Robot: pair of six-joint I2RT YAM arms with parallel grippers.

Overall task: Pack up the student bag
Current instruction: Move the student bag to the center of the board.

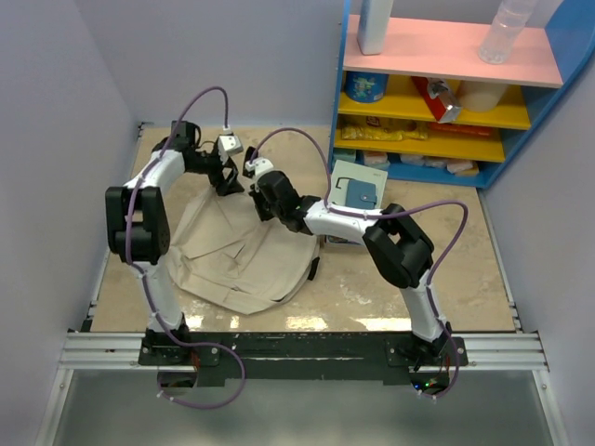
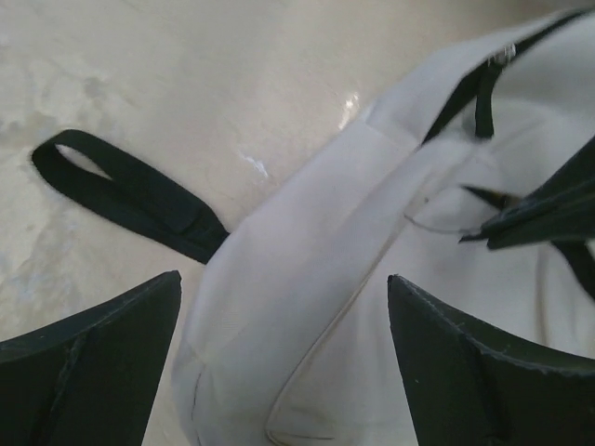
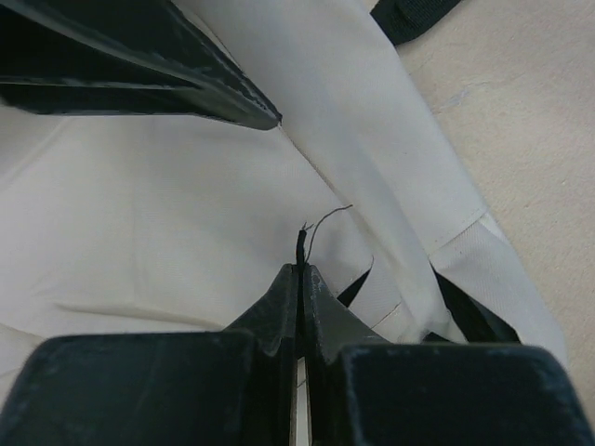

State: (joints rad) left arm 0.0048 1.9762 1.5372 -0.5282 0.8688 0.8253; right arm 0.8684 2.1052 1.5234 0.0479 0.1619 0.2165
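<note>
Bag (image 1: pixel 237 255): large soft backpack of beige fabric with black zipper trim and black straps. It lies slumped and creased on the table (image 1: pixel 400 288), left of centre, with its top end toward the far side. A black carry loop (image 2: pixel 121 190) reaches out from the top edge and lies flat on the tabletop. The zipper (image 2: pixel 460 93) shows as a black line across the upper fabric; whether it is open or closed cannot be told.

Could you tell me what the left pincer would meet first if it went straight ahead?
Probably the student bag, whose beige fabric lies between the open fingers of the left pincer; depth is uncertain.
</note>
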